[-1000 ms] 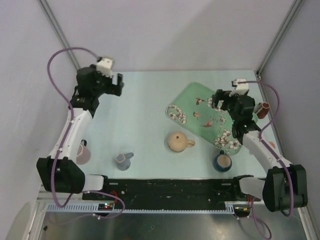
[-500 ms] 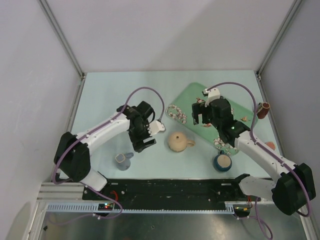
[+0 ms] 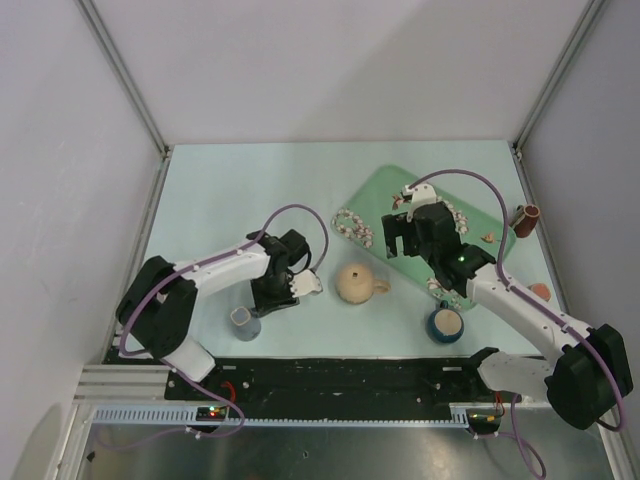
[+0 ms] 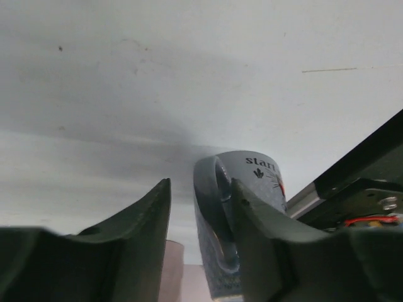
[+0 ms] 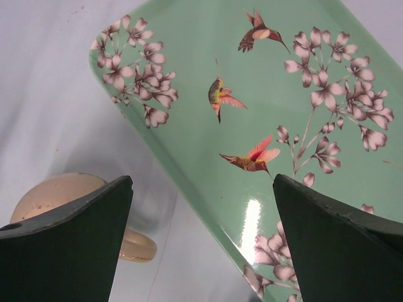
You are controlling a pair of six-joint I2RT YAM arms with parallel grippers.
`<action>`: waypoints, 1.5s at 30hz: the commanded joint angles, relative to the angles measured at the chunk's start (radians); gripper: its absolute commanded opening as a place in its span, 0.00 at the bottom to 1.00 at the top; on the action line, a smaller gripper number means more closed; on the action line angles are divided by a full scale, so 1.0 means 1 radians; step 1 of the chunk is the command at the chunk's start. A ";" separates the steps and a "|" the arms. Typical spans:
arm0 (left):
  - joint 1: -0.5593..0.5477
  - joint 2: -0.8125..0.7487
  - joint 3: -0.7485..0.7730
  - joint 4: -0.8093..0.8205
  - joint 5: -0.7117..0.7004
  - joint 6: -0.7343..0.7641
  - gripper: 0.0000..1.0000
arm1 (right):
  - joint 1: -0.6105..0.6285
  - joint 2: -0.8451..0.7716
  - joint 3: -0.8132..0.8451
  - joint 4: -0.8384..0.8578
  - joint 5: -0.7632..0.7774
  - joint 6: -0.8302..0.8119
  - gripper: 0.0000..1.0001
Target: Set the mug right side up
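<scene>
Moved: left arm (image 3: 215, 268) has swung in from the far-left corner; right arm (image 3: 510, 300) has shifted left along the tray (image 5: 189, 94).
Left gripper (image 4: 200, 183): half-closed, grey mug (image 4: 257, 185) handle between the fingers, gap on one side; contact unclear.
Mug (image 3: 355, 283): front left of the table, inverted, handle between the left fingers; not in the right wrist view.
Right gripper (image 5: 203, 179): spread wide, empty, over the tray edge.

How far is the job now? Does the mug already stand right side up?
Done: nothing yet. The mug sits bottom up on the table, and the left gripper is closing on its handle. In hand: the right gripper hovers open over the tray, away from it, and the left gripper is at the grey mug to be turned. Left: grasp, flip, set down.
</scene>
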 commanded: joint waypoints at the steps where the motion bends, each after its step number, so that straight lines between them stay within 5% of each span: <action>1: -0.006 0.015 0.003 0.034 -0.011 0.021 0.36 | 0.011 -0.021 -0.005 0.002 0.033 0.020 1.00; 4: -0.005 0.012 0.017 0.019 -0.010 0.015 0.09 | 0.012 -0.038 -0.010 0.001 0.043 0.019 1.00; 7: 0.006 0.004 0.061 -0.012 -0.016 0.004 0.01 | 0.013 -0.067 -0.010 0.006 0.035 0.015 1.00; 16: 0.199 -0.051 0.665 -0.067 0.239 -0.242 0.00 | -0.007 -0.188 0.043 0.067 -0.362 0.137 1.00; 23: 0.258 -0.033 1.071 -0.066 0.533 -0.457 0.00 | 0.028 -0.062 0.110 0.418 -0.718 0.470 1.00; 29: 0.259 -0.018 1.149 -0.064 0.634 -0.531 0.00 | 0.063 0.077 0.142 0.788 -0.843 0.707 0.91; 35: 0.258 -0.016 1.149 -0.065 0.654 -0.532 0.00 | 0.079 0.142 0.161 0.938 -0.837 0.760 0.84; 41: 0.257 -0.014 1.140 -0.052 0.664 -0.540 0.00 | 0.109 0.268 0.244 1.013 -0.896 0.848 0.59; 45: 0.260 -0.014 1.126 -0.042 0.650 -0.540 0.00 | 0.097 0.326 0.291 1.077 -0.947 0.923 0.19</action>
